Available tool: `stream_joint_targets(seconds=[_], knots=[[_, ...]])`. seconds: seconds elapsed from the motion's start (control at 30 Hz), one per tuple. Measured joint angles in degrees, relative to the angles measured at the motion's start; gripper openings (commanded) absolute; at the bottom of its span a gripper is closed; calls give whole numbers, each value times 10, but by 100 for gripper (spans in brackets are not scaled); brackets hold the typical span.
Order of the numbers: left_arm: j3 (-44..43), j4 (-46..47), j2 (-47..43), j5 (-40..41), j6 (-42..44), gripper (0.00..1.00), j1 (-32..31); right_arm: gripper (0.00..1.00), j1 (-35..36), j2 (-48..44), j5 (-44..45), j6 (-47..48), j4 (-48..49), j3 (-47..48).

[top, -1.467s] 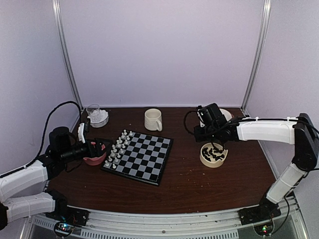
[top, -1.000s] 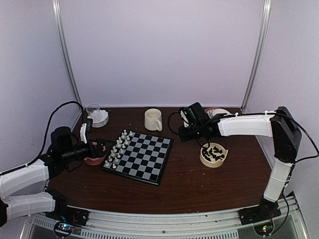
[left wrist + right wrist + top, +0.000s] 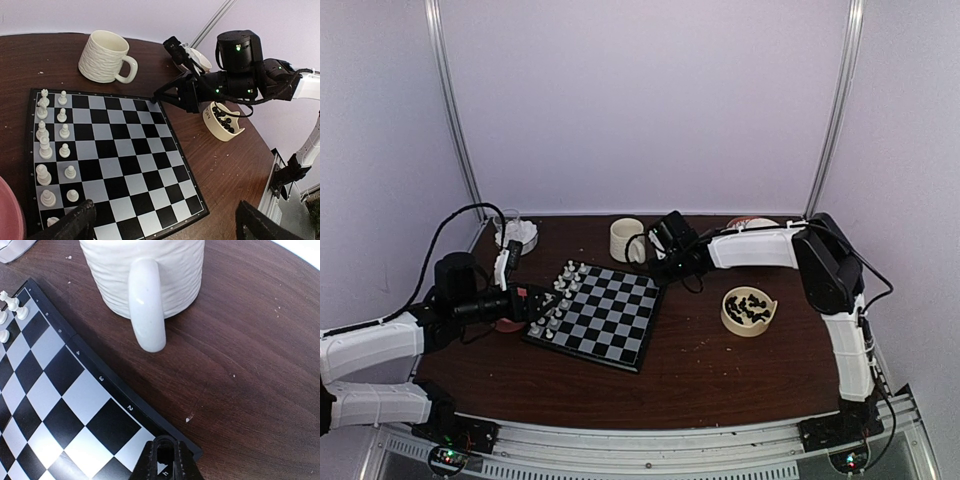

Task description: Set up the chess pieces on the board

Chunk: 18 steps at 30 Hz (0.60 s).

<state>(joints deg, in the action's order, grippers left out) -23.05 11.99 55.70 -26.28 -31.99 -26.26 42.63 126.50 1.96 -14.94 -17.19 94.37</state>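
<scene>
- Right end effector (image 3: 164, 462): pinched narrow above the board (image 3: 60, 385) corner; whether it holds a piece, cannot tell
- Advice: lower straight, centre on corner square
- Left end effector (image 3: 165, 226): wide, empty

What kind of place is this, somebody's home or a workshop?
Probably a robot test booth, not a home: pale walls and metal corner posts enclose the table, and a left arm and right arm stand on a metal rail at its near edge.
</scene>
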Motion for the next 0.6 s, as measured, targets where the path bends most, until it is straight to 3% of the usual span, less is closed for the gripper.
stream_joint_targets(seconds=[0.6], knots=[[0, 0, -4, 2, 0, 98, 0, 10, 17, 8, 10, 16, -12, 13]])
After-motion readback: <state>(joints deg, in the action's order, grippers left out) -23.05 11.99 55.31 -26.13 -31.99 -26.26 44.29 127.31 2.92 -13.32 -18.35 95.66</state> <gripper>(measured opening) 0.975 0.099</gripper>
